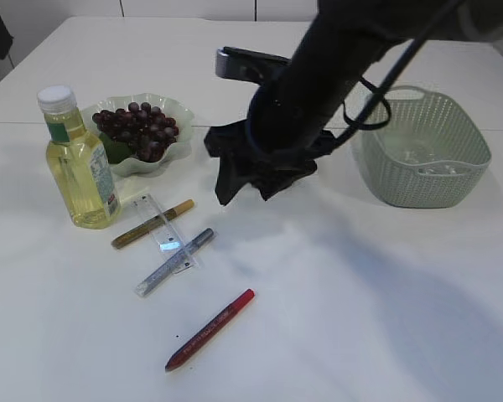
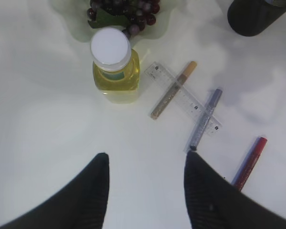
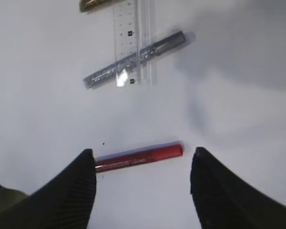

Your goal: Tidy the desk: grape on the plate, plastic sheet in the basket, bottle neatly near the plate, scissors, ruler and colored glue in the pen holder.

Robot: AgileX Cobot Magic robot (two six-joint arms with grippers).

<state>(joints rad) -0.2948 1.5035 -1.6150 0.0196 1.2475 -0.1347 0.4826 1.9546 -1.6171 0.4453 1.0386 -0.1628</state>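
On the bench (image 1: 335, 335), from the left, the oil bottle (image 1: 79, 163) stood by the plate of grapes (image 1: 139, 130), then gold glue pen (image 1: 152, 224), clear ruler (image 1: 166, 231), silver glue pen (image 1: 174, 262) and red glue pen (image 1: 210, 330). The left pincer (image 2: 145, 191) hovered half open and empty. The right pincer (image 3: 143, 183) gaped wide and empty over the red pen, which looked light, stiff and slick, best pinched mid-barrel.
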